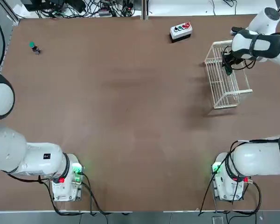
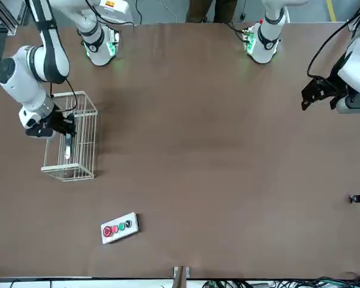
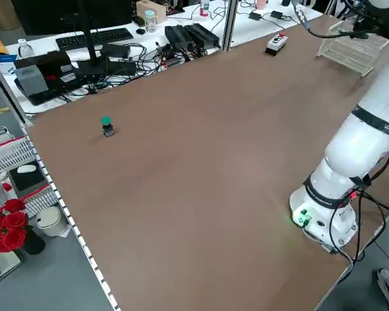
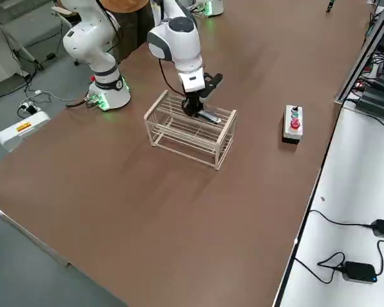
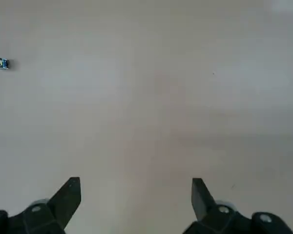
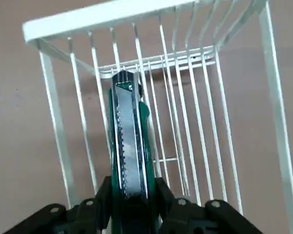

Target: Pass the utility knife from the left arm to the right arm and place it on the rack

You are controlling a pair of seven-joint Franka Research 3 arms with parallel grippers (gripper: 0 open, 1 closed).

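In my right wrist view, my right claw [image 6: 133, 187] is closed on the knife [image 6: 129, 141], its green body pinched between both fingers and its metal front pointing away from me, with the white bars of the rack [image 6: 112, 13] beyond. In my left wrist view, my left claw [image 5: 136, 200] stands wide with nothing between its fingers, over the bare desk [image 5: 136, 122]. In the top view, the rack sits toward two o'clock on the desk, and my right claw reaches over it with the knife; the button box [image 1: 181, 31] lies toward one o'clock and a small green-topped object [image 1: 35, 48] toward ten. In the front view, the knife hangs over the rack toward nine o'clock, angled down; I cannot tell whether it touches the bars. There my left claw is toward two o'clock, well apart from the rack. In the left side view, the rack is toward two o'clock, the button box toward one. In the right side view, I hold the knife at the rack's upper side, with the button box at three o'clock from the rack.
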